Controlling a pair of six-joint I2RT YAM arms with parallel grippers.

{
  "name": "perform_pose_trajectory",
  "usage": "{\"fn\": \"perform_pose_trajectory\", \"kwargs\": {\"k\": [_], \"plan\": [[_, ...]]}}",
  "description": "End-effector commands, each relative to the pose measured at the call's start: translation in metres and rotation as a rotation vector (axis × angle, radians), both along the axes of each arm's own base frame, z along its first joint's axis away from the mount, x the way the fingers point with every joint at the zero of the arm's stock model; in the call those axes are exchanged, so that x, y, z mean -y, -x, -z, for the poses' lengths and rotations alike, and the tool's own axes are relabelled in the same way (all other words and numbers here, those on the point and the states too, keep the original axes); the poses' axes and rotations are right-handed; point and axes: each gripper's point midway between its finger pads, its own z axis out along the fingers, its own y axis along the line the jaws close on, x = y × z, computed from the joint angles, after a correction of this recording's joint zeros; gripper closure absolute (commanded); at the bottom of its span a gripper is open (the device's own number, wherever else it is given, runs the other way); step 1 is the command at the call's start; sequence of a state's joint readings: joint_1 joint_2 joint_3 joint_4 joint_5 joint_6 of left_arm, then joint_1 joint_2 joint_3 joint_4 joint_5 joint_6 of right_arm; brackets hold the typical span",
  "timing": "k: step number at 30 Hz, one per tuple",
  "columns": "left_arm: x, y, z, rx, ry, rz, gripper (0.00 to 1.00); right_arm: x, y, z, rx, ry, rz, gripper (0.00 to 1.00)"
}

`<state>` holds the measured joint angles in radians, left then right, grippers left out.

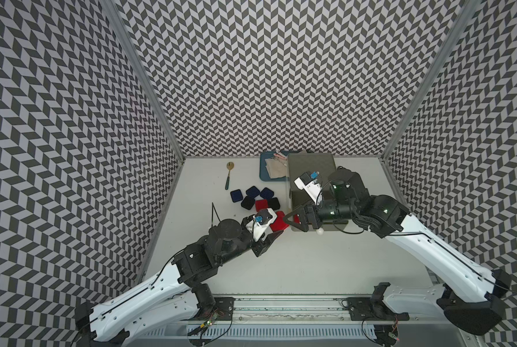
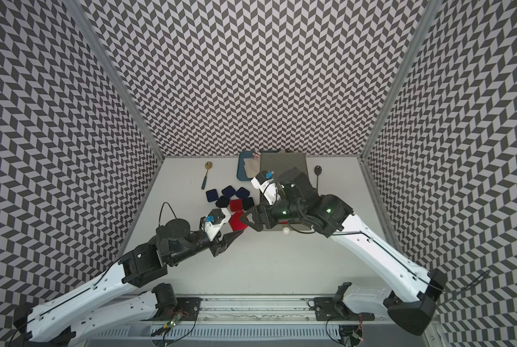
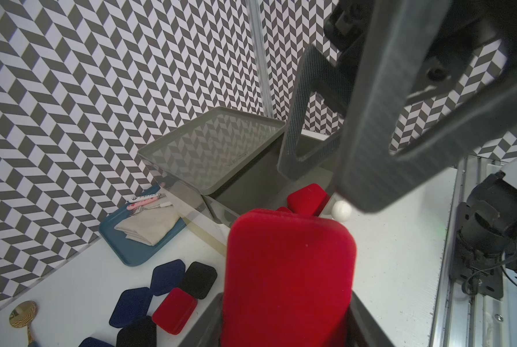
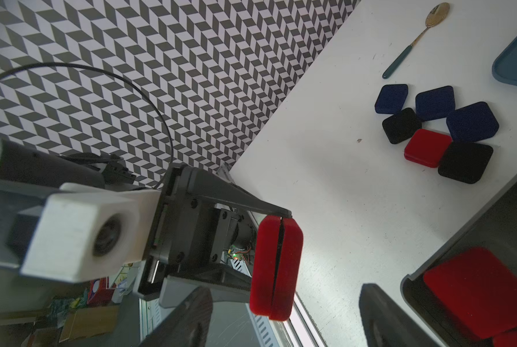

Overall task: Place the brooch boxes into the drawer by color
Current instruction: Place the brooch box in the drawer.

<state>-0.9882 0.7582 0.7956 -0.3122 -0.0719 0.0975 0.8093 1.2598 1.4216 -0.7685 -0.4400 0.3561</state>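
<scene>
Closed in on three sides by walls (image 1: pixel 281 75) in a black-and-white chevron pattern, joined at the back corners by aluminium posts (image 1: pixel 144 75). Floored by a matte white tabletop (image 1: pixel 281 264), faintly scuffed, edged in front with a metal rail (image 1: pixel 281 303). Evenly and softly lit.

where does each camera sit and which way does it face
Top views: high over the bases, looking down on the table; both arms show.
Left wrist: on left arm, facing drawer chest; left jaws shut on a red box, right jaws open.
Right wrist: on right arm, facing left arm; right jaws' tips show.
Wrists share: that red box, loose boxes.
</scene>
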Motion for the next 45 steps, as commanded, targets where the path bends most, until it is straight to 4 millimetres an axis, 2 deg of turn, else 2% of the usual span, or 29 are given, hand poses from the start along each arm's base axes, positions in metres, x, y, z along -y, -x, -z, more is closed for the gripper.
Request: {"fn": "perform_pose_trajectory", "kwargs": {"k": [1,14,25,36,42,45], "plan": [[-0.002,-0.001,-0.028,0.059,0.058,-0.012,0.55,-0.003,-0.015,-0.016,0.063,-0.029,0.058,0.21],[0.002,-0.003,-0.023,0.053,0.038,-0.013,0.55,-0.022,-0.002,-0.023,0.032,-0.099,-0.032,0.32],[0.001,-0.001,-0.028,0.071,0.046,-0.012,0.55,-0.027,-0.005,-0.003,-0.006,-0.070,-0.024,0.43],[0.002,-0.002,-0.025,0.065,0.037,-0.013,0.55,-0.031,-0.003,0.001,-0.018,-0.067,-0.035,0.59],[0.001,-0.002,-0.026,0.074,0.038,-0.019,0.55,-0.031,-0.005,0.008,-0.025,-0.052,-0.025,0.59],[0.001,-0.002,-0.026,0.074,0.037,-0.020,0.55,-0.031,-0.007,0.013,-0.024,-0.036,-0.013,0.50]]}}
